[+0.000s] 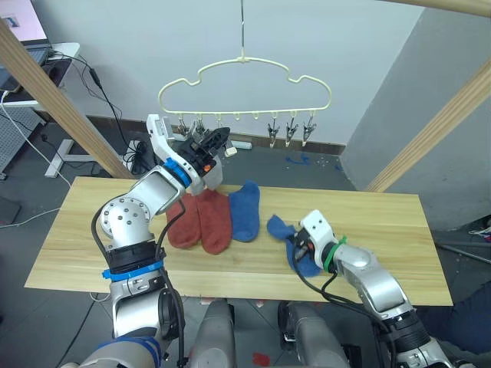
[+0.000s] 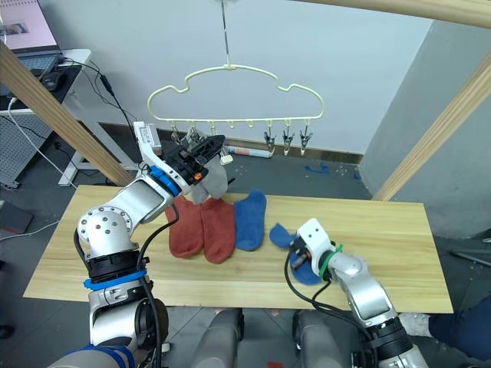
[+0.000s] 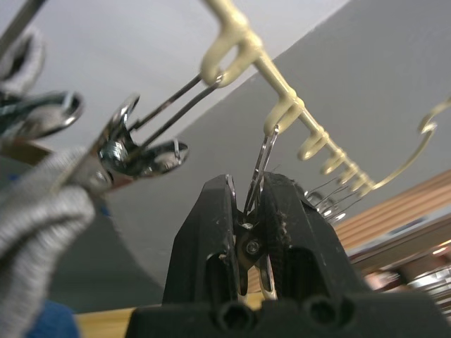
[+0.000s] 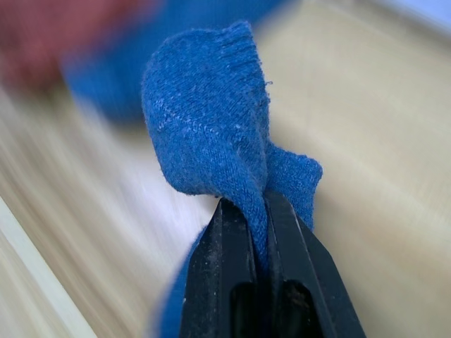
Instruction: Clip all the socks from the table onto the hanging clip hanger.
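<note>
Socks on the table (image 1: 399, 230): nearest, a blue sock (image 4: 211, 134) is pinched by a fold between the closed fingers of the right gripper (image 4: 259, 211), low over the wood at the near right. Further in lie two rust-red socks (image 1: 201, 218) and a second blue sock (image 1: 246, 208), side by side, flat. Beyond, the left gripper (image 3: 246, 211) is raised to the clip hanger (image 1: 244, 84), fingers closed on the handles of one metal clip (image 3: 257, 176); a grey sock (image 2: 212, 182) hangs just beside it.

Judgement: squeeze the clip handles fully so its mouth gapes, and steady the hanger before the right arm brings the cuff up.

Left wrist view shows the wire handles seated between the fingers, which the head views cannot resolve. Right wrist view confirms the grip on bunched knit; head views give layout.
</note>
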Available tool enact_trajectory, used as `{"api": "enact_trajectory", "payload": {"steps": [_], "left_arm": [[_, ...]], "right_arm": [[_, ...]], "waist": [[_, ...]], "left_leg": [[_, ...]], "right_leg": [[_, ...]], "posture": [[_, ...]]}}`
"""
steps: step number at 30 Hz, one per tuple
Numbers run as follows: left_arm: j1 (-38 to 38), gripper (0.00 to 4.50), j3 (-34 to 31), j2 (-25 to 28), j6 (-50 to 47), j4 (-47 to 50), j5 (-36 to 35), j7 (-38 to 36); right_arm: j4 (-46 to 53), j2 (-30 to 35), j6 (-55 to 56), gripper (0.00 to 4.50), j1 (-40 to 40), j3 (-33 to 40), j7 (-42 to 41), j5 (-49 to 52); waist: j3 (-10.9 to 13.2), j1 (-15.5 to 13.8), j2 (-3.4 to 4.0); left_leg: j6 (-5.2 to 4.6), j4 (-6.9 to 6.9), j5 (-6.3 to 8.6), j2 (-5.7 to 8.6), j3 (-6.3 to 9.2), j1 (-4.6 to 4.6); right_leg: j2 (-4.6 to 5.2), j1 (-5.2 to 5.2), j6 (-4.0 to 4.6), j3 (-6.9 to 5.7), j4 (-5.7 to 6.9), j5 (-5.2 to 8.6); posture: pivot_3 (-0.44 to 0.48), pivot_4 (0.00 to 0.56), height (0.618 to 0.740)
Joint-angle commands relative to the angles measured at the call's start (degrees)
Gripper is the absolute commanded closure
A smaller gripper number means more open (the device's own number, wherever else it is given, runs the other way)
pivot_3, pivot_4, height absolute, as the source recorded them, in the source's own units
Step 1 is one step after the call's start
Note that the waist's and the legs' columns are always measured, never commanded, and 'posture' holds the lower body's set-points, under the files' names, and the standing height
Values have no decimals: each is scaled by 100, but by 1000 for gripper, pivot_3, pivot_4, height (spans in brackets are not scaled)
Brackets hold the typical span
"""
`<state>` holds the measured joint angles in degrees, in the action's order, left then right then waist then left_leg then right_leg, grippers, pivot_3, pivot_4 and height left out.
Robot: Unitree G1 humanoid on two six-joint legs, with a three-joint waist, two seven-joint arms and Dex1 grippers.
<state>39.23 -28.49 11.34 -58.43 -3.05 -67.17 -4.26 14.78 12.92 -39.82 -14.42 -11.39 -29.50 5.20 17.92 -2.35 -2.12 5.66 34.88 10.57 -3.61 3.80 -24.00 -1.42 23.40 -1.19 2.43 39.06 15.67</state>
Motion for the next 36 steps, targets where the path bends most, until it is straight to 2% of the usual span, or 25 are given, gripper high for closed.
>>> {"api": "enact_trajectory", "payload": {"steps": [1,7,17,36], "left_arm": [[-63,4242,-242,11,-228,-203,-509,458],[-104,4242,-27,65,-246,-130,-761,549],[-256,4242,227,172,-171,91,-792,515],[-383,4242,393,340,55,170,-780,467]], "right_arm": [[830,-306,-851,4460,-451,200,270,386],[848,-745,-1494,4460,-1225,324,706,534],[667,-972,-1693,4460,-1708,409,931,754],[926,-1006,-2056,4460,-1819,450,990,1328]], "waist": [[-1,1,1],[-2,-18,2],[-2,-10,3],[-2,-3,3]], "left_leg": [[0,0,0,1,1,0],[0,0,0,10,2,-7],[-1,-4,0,9,2,-16],[-1,-5,1,9,1,-26]], "right_leg": [[0,0,0,-1,0,0],[1,0,0,-4,-8,0],[3,10,1,-6,-8,0],[2,19,0,-6,-10,0]], "posture": [[183,277,740],[179,271,740],[188,273,740],[194,286,740]]}}
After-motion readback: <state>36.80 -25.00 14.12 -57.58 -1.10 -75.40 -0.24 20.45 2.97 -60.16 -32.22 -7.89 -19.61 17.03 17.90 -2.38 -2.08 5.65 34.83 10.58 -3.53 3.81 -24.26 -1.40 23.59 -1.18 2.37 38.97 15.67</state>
